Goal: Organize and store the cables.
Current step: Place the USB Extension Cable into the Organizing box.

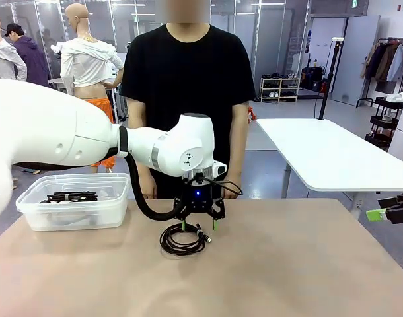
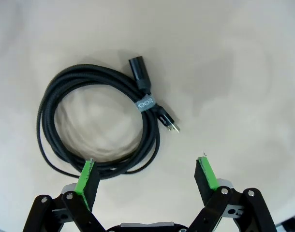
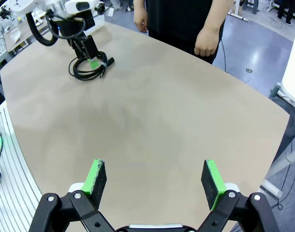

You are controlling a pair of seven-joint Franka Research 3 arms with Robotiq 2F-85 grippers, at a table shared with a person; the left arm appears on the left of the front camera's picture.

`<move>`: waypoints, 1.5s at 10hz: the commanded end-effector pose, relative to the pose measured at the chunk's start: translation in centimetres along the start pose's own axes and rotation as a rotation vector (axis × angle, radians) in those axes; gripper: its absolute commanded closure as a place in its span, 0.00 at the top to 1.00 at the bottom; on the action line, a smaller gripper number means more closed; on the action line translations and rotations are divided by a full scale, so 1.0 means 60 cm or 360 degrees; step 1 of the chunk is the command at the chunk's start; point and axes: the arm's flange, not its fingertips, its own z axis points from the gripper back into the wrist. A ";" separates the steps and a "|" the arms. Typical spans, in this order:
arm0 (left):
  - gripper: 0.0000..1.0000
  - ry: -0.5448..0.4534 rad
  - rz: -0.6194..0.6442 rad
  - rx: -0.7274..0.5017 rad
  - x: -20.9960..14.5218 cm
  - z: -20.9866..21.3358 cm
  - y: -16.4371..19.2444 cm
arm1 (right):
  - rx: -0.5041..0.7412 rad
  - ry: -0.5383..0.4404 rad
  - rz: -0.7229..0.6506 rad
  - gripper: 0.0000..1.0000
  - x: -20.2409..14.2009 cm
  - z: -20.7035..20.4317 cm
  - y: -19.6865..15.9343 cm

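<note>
A black coiled cable (image 1: 182, 239) lies on the tan table near its middle, bound by a grey strap, with a plug at its right side. My left gripper (image 1: 199, 225) hangs open just above its far edge. In the left wrist view the coil (image 2: 96, 128) lies ahead of the open left gripper (image 2: 147, 174), and the left green pad (image 2: 86, 176) overlaps the coil's near rim. Another coiled cable (image 1: 71, 197) rests inside the clear plastic bin (image 1: 76, 211). My right gripper (image 3: 154, 178) is open over bare table; its fingertips (image 1: 380, 214) show at the right edge.
A person in a black shirt (image 1: 188, 79) stands at the far side, hands down by the table edge (image 3: 205, 46). The bin sits at the far left. A white table (image 1: 333, 155) stands behind on the right.
</note>
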 end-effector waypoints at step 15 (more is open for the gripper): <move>0.00 -0.0170 0.0151 0.0032 0.043 -0.068 -0.002 | 0.0016 0.0006 0.0003 1.00 -0.001 0.002 -0.001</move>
